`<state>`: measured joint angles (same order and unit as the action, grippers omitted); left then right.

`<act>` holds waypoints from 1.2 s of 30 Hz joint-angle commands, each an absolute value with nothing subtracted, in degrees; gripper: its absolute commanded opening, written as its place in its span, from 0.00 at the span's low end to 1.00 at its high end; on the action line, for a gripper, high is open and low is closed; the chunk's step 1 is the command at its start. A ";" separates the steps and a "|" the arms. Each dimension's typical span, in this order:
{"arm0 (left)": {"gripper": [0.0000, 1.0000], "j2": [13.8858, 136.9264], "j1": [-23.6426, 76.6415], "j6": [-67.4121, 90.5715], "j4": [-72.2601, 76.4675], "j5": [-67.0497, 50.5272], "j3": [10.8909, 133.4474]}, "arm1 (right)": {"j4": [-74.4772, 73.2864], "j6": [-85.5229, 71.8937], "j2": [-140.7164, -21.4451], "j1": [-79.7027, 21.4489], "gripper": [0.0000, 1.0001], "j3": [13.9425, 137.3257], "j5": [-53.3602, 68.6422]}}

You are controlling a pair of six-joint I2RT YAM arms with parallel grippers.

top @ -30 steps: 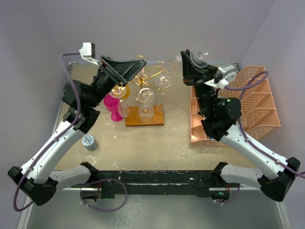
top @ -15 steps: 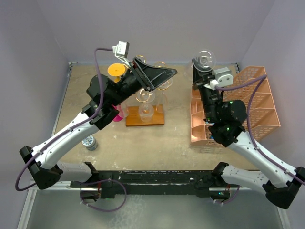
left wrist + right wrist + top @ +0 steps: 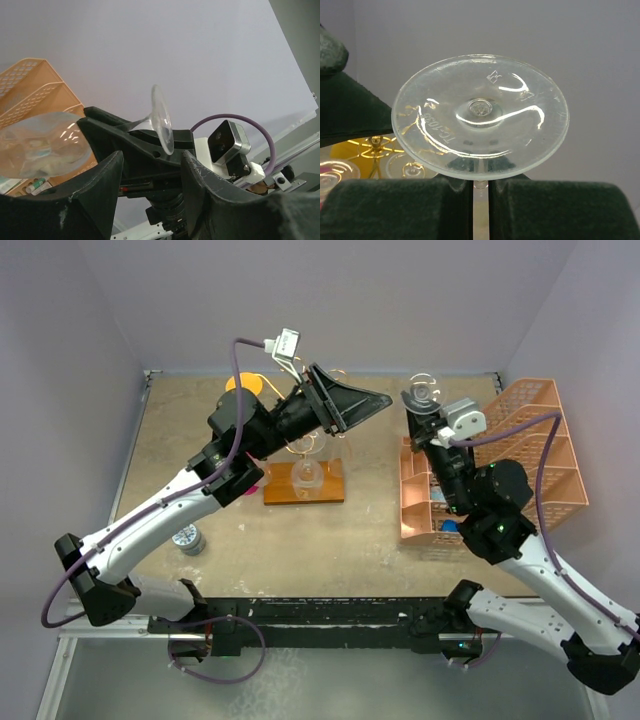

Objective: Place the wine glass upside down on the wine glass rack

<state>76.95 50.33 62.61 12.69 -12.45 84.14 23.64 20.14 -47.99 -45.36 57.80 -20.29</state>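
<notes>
Glass is up in the air, upside down with its foot on top. It is pinched by the stem in the right claw, which is closed on it. It sits well right of the rack, above the left end of the organizer, and is not on the rack yet. The bowl hangs below the claw; it is hidden from the top view and only shows as a blur in the left wrist view. Left claw has its fingers spread and holds nothing. It points at the glass foot and is close to it, with its arm stretched across above the rack. Risks as I judge them: the two claws are close, so a bump could knock the thin stem loose and drop the glass. The left arm over the rack blocks the way in, so the foot or bowl could clip it or the scroll arms. The rack already carries a hung glass, which a swing could strike, and more may hang behind the arm, though I can't tell. If the foot misses the wire slot on release, the glass falls to the bench. The organizer's near compartments hold a few small items, one of them blue, too small to name; the far tiers look bare. Also on the bench are an orange glass and a can.
</notes>
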 commanded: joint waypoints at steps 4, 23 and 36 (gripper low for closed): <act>0.44 77.16 50.77 61.98 11.80 -11.76 87.06 | 21.53 18.78 -48.85 -45.66 0.00 58.80 -14.04; 0.23 79.75 50.89 64.49 6.11 -12.36 90.90 | 20.13 18.79 -47.40 -45.64 0.00 59.07 -6.19; 0.00 79.64 50.78 65.00 7.05 -10.64 93.37 | 21.11 7.93 -45.39 -45.63 0.29 60.95 -12.68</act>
